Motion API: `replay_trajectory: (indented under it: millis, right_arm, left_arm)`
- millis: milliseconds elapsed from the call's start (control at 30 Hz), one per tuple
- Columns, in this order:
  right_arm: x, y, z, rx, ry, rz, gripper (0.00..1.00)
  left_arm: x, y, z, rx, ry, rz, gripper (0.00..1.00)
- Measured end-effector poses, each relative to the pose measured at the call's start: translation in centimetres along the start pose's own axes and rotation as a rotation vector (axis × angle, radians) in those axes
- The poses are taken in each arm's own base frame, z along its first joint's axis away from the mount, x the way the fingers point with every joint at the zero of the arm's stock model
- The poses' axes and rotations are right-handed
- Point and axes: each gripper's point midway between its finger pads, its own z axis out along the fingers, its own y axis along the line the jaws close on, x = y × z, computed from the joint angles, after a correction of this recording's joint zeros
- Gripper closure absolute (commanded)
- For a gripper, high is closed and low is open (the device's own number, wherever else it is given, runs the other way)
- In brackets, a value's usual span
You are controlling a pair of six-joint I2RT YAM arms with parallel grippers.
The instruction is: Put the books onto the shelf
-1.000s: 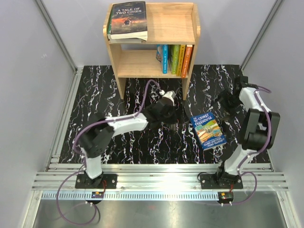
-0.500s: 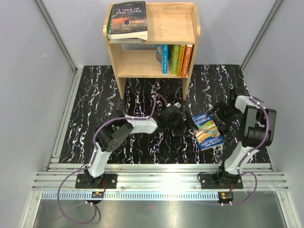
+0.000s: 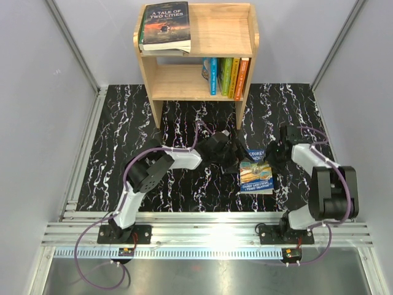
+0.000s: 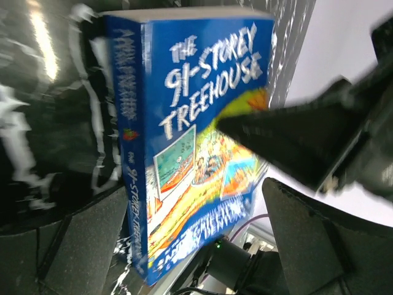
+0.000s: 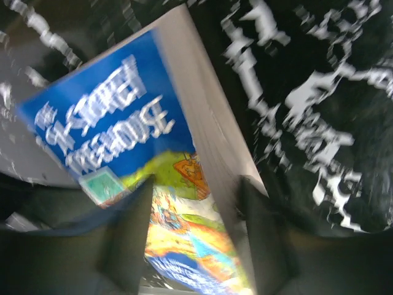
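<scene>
Top view: bench (image 3: 123, 129) is black stone-look with white veining, boxed in by pale grey walls (image 3: 37, 92); silver rails (image 3: 202, 224) run along the near edge. Shelf (image 3: 221, 34) stands at the far side, centre. "A Tale of Two Cities" (image 3: 164, 26) lies flat on the left of its top board. A row of upright books (image 3: 228, 77) in blue, green, yellow and orange leans against the right side panel on the tier below. One blue book (image 3: 256, 175) is down on the bench, right of centre, well short of the shelf. Left fingers (image 3: 236, 150) are at its far-left corner, right fingers (image 3: 273, 153) at its far-right corner. Left wrist view: "The 91-Storey Treehouse" cover (image 4: 202, 141) fills the frame, spine to the left, veined bench (image 4: 49, 123) beyond. Left fingers (image 4: 86, 246) spread wide, one either side of the book. A dark finger of the other arm (image 4: 288, 138) lies across the cover, blurred. Right wrist view: heavy blur. Blue cover (image 5: 123, 117) and pale page edge run between the right fingers (image 5: 264, 246), part-way apart, one over the cover, one by the page side. Cannot tell whether they pinch it. Bench (image 5: 307, 123) to the right.
</scene>
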Motion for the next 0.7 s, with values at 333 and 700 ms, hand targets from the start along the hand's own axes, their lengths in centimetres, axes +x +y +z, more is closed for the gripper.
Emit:
replay_trajectory:
  millis: [333,700]
  right_arm:
    - [1.7,3.2,-3.4,-0.114,-0.026,-0.069,1.0]
    - [5.0,8.3,-10.9,-0.308,0.099,-0.072,1.0]
  left_arm:
    - [-0.8,1.0,-2.2,0.031,-0.059,-0.015,0.01]
    - [0.9,-0.8,-7.5,0.281,-0.049,-0.047,0.04]
